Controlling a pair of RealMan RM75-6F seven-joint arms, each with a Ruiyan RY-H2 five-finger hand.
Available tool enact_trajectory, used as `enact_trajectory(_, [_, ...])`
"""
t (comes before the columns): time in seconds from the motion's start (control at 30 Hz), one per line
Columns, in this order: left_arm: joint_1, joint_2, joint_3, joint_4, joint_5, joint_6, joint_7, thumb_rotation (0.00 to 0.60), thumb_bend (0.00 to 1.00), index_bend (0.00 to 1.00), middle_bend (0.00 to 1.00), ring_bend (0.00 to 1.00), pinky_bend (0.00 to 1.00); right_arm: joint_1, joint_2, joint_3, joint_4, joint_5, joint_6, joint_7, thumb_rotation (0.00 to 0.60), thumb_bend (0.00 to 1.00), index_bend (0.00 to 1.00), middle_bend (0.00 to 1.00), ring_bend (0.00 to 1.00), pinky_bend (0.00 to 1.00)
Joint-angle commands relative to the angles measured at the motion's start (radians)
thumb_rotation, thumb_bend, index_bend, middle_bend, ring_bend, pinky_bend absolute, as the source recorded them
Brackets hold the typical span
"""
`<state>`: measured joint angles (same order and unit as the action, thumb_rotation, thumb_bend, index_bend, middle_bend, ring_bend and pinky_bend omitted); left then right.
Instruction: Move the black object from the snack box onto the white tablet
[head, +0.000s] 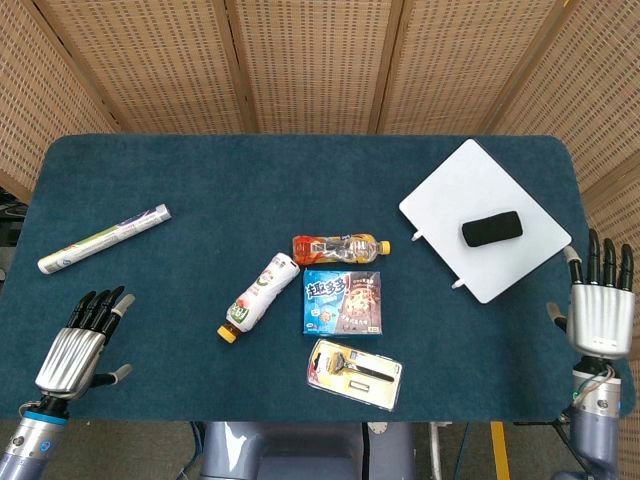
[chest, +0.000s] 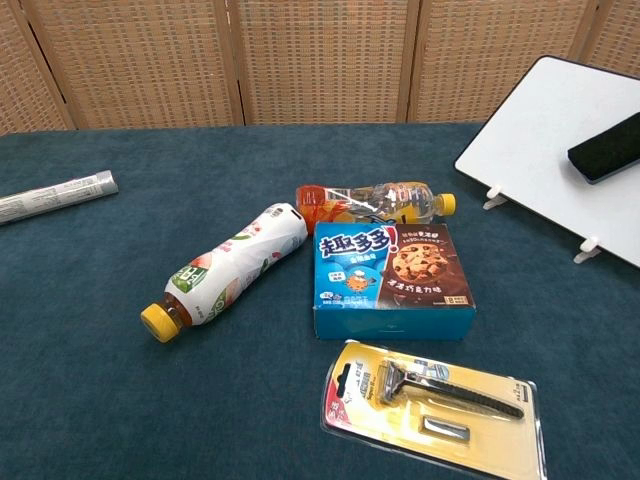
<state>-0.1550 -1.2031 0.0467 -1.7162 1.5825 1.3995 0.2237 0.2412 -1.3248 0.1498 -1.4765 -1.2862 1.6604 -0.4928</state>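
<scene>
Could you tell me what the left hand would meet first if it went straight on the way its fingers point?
Likely the wrapped tube: the left hand points up the table, slightly right, with bare cloth between. Height is unclear, so it might pass over.

Black object (head: 491, 228) on a plain white tablet (head: 440, 205). Blue snack box (head: 343, 301) printed with brown cookies. Yellow razor pack (head: 355, 372); orange-labelled bottle (head: 340, 247); white, yellow-capped bottle (head: 260, 295). Deep teal table cloth (head: 250, 180).

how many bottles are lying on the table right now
2. An orange drink bottle lies just behind the cookie box; a white bottle with a yellow cap lies to that box's left. None appears hidden.
</scene>
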Motion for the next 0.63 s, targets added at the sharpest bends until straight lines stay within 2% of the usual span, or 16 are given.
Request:
enact_trajectory(0.03, [0.0, -0.001, 0.003, 0.0, 0.004, -0.001, 0.005, 0.6, 0.13, 0.0, 0.0, 0.0, 0.0, -0.089, 0.08, -0.068, -0.01, -0.048, 0.006, 0.163, 0.6, 0.0, 0.2, 0.0, 0.0, 0.0])
enact_trajectory(0.17, [0.003, -0.001, 0.008, 0.001, 0.016, 0.003, 0.019, 0.6, 0.13, 0.0, 0.0, 0.0, 0.0, -0.138, 0.158, -0.127, -0.056, -0.069, -0.047, 0.313, 0.6, 0.0, 0.2, 0.0, 0.0, 0.0])
enact_trajectory(0.33, [0.008, -0.001, 0.013, 0.0, 0.034, 0.016, 0.029, 0.6, 0.13, 0.0, 0.0, 0.0, 0.0, -0.179, 0.229, -0.196, -0.099, -0.125, -0.086, 0.43, 0.6, 0.0, 0.2, 0.0, 0.0, 0.0])
enact_trajectory(0.63, [0.014, 0.0, 0.014, -0.003, 0.05, 0.031, 0.035, 0.6, 0.13, 0.0, 0.0, 0.0, 0.0, -0.224, 0.25, -0.207, -0.11, -0.192, -0.034, 0.459, 0.6, 0.0, 0.2, 0.0, 0.0, 0.0])
